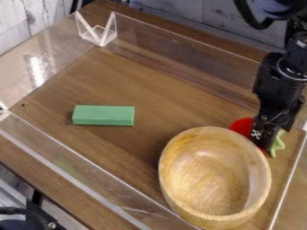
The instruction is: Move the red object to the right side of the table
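Note:
The red object lies on the brown table at its right side, just beyond the far rim of the wooden bowl. Only its red left part and a pale green tip to the right of the fingers show. My black gripper points straight down onto it, and its dark fingers cover the middle of the toy. At this size the gap between the fingers cannot be made out, so whether they still press on the toy is unclear.
A round light wooden bowl fills the near right corner. A flat green block lies left of centre. A small clear stand sits at the far left, and low clear walls edge the table.

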Robot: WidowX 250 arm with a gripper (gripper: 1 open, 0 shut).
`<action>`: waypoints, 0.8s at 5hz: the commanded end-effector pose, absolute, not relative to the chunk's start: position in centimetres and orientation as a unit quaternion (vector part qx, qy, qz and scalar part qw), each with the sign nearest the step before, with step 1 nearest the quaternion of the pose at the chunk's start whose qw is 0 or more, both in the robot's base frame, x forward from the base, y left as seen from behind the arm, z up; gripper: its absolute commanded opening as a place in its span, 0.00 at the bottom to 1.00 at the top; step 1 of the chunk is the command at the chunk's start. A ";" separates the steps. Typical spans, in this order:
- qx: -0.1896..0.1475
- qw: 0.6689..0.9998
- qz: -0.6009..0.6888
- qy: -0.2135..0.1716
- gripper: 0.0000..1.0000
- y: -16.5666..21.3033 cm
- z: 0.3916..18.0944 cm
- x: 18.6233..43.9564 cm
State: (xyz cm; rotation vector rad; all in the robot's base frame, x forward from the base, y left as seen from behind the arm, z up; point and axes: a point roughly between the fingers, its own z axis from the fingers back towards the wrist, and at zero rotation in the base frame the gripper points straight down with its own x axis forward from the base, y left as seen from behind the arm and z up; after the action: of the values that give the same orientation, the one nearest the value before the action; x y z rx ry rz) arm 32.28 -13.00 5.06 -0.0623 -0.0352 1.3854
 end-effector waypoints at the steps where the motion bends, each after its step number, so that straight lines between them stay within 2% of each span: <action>1: -0.076 0.749 0.656 -0.050 1.00 -12.8 9.9 34.2; 2: -0.079 0.759 0.642 -0.070 1.00 -12.1 13.1 34.9; 3: -0.083 0.770 0.629 -0.074 1.00 -10.9 14.0 35.4; 4: -0.080 0.759 0.642 -0.075 1.00 -10.1 12.4 35.3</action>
State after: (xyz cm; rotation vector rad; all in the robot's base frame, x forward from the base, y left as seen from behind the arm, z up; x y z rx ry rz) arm 34.90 -10.31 9.82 -0.1061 -0.1164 1.3971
